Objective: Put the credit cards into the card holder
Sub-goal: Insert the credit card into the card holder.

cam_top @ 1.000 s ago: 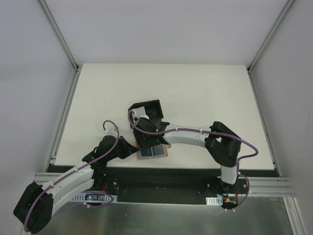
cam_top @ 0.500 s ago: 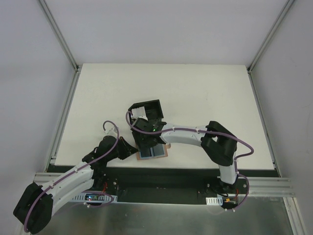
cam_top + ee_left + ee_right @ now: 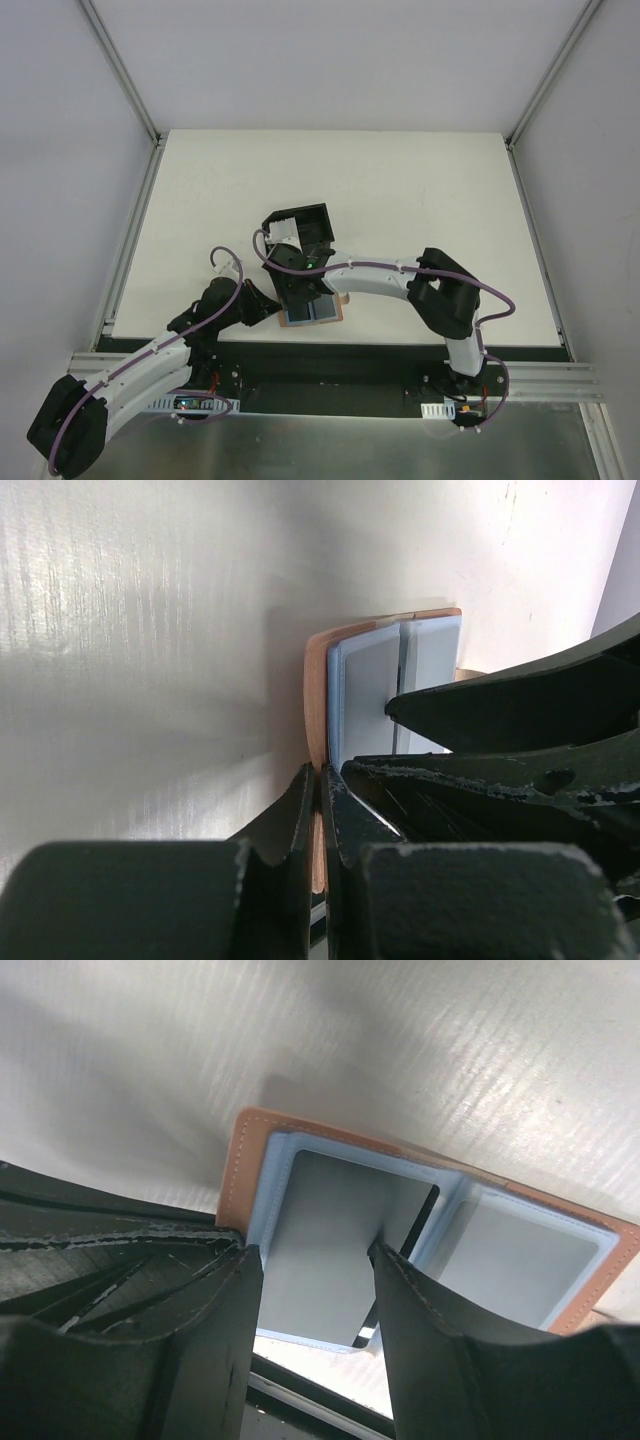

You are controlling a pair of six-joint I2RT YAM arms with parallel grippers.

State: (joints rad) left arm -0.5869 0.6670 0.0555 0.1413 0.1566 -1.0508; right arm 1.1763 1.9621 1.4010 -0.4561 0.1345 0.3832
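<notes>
Jaws: my left gripper (image 3: 320, 772) pinches the card holder (image 3: 313, 680) by its soft edge; right gripper (image 3: 312, 1250) spread astride a credit card (image 3: 335, 1205) (thin, stiff, slick, I judge: nudge its edge).

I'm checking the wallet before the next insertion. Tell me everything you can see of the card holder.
The card holder is a tan, leather-looking bifold with stitched edges, lying open on the white table near its front edge. Inside are two light blue pockets side by side, each grey-faced. The left gripper pinches its tan left edge; the right gripper is over one pocket, a finger either side; contact unclear.
</notes>
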